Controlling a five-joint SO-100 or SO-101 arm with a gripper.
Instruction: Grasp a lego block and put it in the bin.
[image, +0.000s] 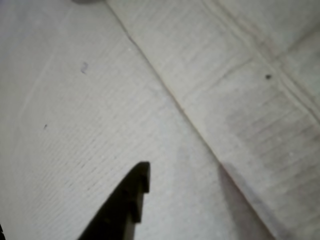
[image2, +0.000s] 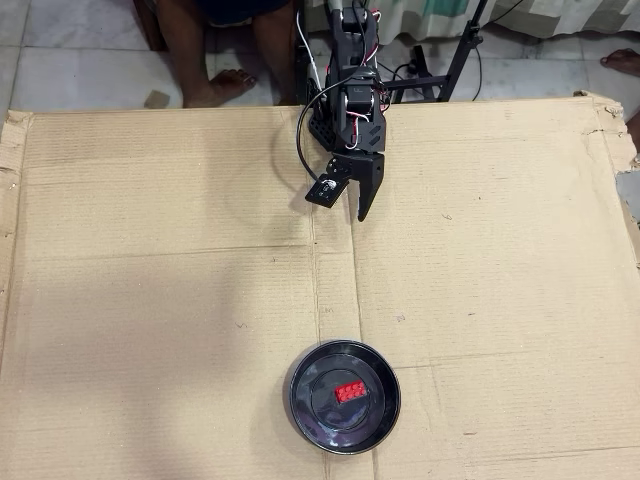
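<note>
In the overhead view the red lego block lies flat on the centre of the bin, a round glossy black dish near the cardboard's front edge. My gripper hangs far from it, up near the arm's base at the back of the sheet, with its jaws spread wide open and nothing held. The wrist view shows a dark stepped fingertip over bare cardboard. The bin's rim just appears at the top edge there, but the block does not.
A large flat cardboard sheet with creases covers the work area. The arm's base, cables and a black stand sit at the back edge. A person's bare feet rest on the tiled floor behind it.
</note>
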